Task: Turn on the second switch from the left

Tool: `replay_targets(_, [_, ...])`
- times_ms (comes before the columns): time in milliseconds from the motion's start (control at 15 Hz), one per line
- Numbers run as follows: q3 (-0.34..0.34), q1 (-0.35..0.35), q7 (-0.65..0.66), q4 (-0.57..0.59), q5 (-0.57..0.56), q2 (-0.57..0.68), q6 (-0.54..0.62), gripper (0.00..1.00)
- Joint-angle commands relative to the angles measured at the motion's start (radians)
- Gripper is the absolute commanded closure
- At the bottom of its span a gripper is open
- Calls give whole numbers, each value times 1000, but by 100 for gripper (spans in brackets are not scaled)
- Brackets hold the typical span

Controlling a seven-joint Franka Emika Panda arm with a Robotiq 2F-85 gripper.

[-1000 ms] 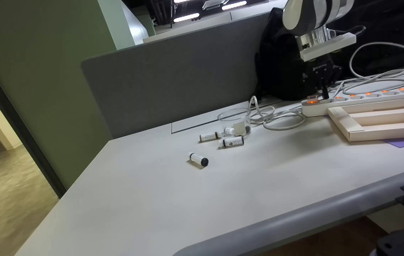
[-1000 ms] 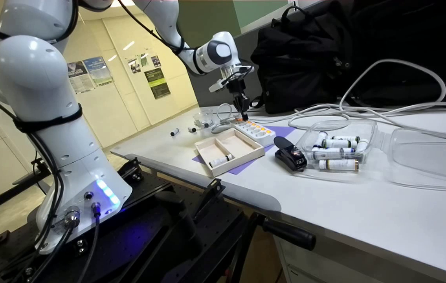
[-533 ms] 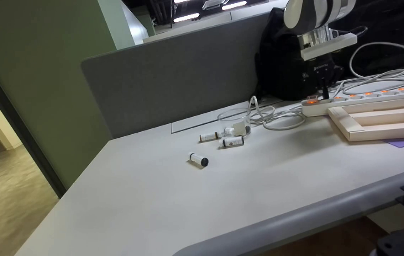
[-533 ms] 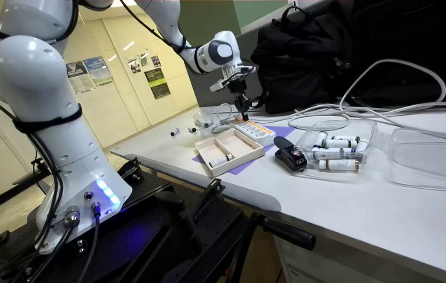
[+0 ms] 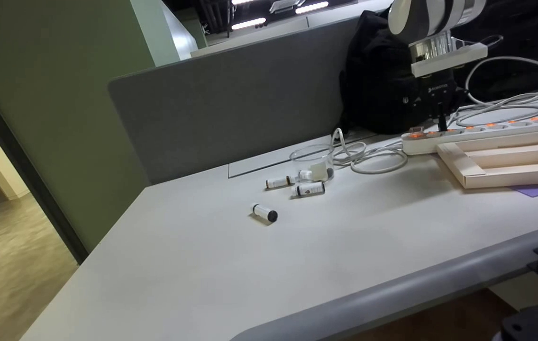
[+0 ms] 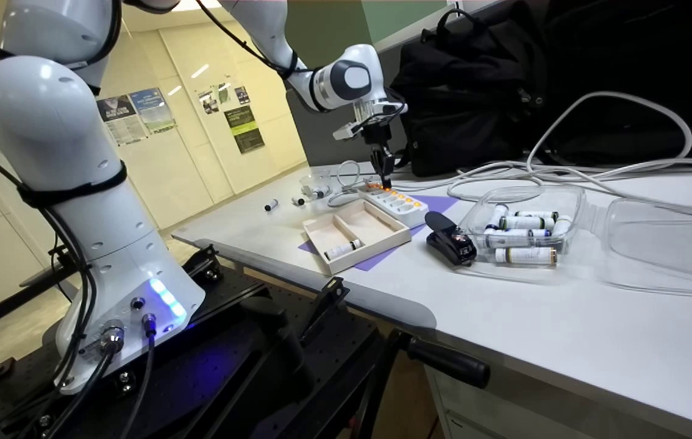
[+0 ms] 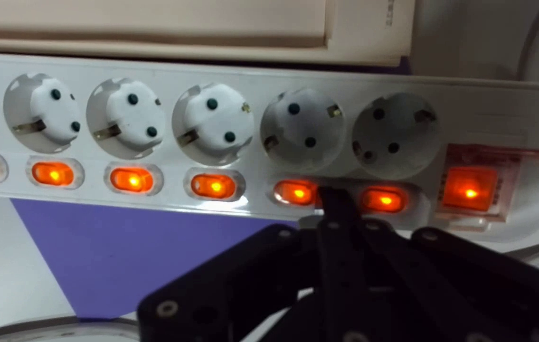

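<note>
A white power strip (image 5: pixel 423 146) lies on the table, also in an exterior view (image 6: pixel 411 217) and the wrist view (image 7: pixel 492 111). The wrist view shows a square orange switch (image 7: pixel 469 189) under a clear reddish cover at one end. Beside it are oval switches: the nearest (image 7: pixel 384 199), then another (image 7: pixel 295 192), then several more; all visible ones glow orange. My gripper (image 7: pixel 338 194) has its dark fingers together with nothing seen between them. Its tips are over the strip between those two oval switches. I cannot tell whether they touch it. Both exterior views show the gripper (image 5: pixel 442 128) (image 6: pixel 386 184) low over the strip.
A wooden tray (image 5: pixel 475 181) lies alongside the strip. Black bags (image 6: pixel 467 97) and white cables (image 6: pixel 565 174) are behind it. A clear cup (image 5: pixel 313 150) and loose vials (image 5: pixel 265 212) lie at one side. A black device (image 6: pixel 450 239) and plastic box (image 6: pixel 474 210) are at the other.
My gripper has shifted along the strip, away from the square switch end. In an exterior view, an orange light that was dark or hidden behind the fingertips now shows beside them.
</note>
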Motion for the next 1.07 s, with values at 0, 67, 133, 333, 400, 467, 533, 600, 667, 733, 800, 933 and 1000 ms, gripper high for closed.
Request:
replay_targets(0, [8,-62,-54,6,28,45,-11,100])
replay_targets(67, [23,-78,-75,15,52,34,-24,100])
replay_targets(133, [34,-91,-95,22,72,24,-30,100])
replay_targets(333, [94,-163,-214,57,160,-30,-121,100])
replay_targets(400, [107,-184,-260,75,175,-52,-176,100])
replay_targets(467, [115,-200,-294,90,190,-68,-216,100])
replay_targets(533, [116,-209,-317,104,197,-87,-247,100])
replay_targets(600, [116,-216,-338,122,201,-106,-285,86])
replay_targets(667, [117,-223,-361,142,204,-123,-338,73])
replay_targets(733, [109,-220,-379,162,184,-137,-397,68])
replay_targets(800, [105,-218,-395,181,171,-147,-454,60])
replay_targets(933, [94,-207,-376,154,187,-142,-392,71])
replay_targets(1000, [93,-206,-376,152,187,-146,-390,65])
